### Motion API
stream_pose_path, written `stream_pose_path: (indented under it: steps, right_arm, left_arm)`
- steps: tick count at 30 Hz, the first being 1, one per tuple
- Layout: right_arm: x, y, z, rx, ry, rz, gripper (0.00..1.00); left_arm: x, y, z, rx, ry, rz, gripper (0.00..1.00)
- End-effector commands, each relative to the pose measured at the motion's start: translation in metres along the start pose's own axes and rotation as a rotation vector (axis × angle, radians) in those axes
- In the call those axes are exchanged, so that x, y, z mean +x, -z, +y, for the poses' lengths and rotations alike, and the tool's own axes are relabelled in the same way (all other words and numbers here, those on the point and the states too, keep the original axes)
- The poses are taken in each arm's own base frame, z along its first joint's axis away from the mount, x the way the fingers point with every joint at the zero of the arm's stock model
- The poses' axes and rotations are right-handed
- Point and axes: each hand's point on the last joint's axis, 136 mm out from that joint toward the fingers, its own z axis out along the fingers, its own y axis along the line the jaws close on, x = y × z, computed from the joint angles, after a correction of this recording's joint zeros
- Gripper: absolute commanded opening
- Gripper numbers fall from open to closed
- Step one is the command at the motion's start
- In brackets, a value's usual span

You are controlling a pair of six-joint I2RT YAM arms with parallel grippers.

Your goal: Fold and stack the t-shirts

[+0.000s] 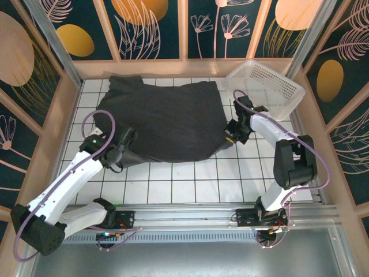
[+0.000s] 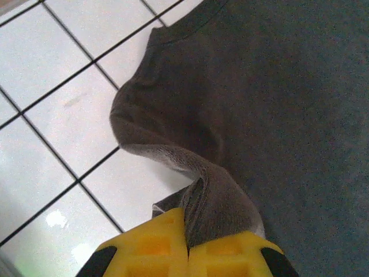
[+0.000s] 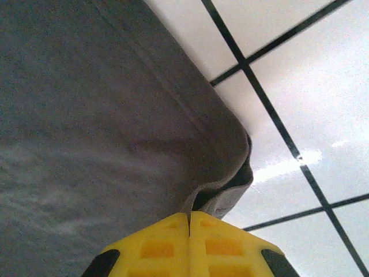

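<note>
Yellow plastic fingers (image 2: 153, 251) of the left gripper (image 2: 187, 245) sit at the bottom of the left wrist view. They are pressed together, with a ridge of the dark grey t-shirt (image 2: 277, 115) pinched between them. The cloth is soft and faintly fuzzy, and it rises in a twisted fold off the glossy white tiled table (image 2: 52, 144) with its thin black lines. At the bottom of the right wrist view the right gripper (image 3: 189, 228) is clamped on a hemmed corner of the shirt, where the stitched edge curls over itself.

Seen from above, the shirt lies spread as a broad, wrinkled, roughly rectangular shape across the upper middle of the frame. The left arm (image 1: 69, 184) stretches long from the lower left to the shirt's lower left edge. The right arm (image 1: 291, 158) bends sharply at its elbow on the right, its wrist at the shirt's right edge. A white plastic mesh basket (image 1: 268, 86) stands at the upper right, near the shirt.
</note>
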Motion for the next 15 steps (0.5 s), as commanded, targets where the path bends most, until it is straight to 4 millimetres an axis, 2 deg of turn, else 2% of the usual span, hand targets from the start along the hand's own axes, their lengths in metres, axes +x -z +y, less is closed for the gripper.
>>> stream_pose_path:
  steps: [1,5,15]
  right_arm:
    - [-0.022,0.004,0.017,-0.023,-0.033,-0.049,0.00]
    - [-0.038,0.004,0.029,-0.019,-0.035,-0.075,0.00]
    - [-0.068,0.000,0.042,0.012,-0.064,-0.132,0.00]
  left_arm:
    - [-0.026,-0.007,-0.024,0.033,-0.057,-0.084,0.00]
    - [-0.048,-0.021,-0.030,-0.002,-0.089,-0.133,0.00]
    - [-0.096,-0.052,-0.058,-0.018,-0.130,-0.198,0.00]
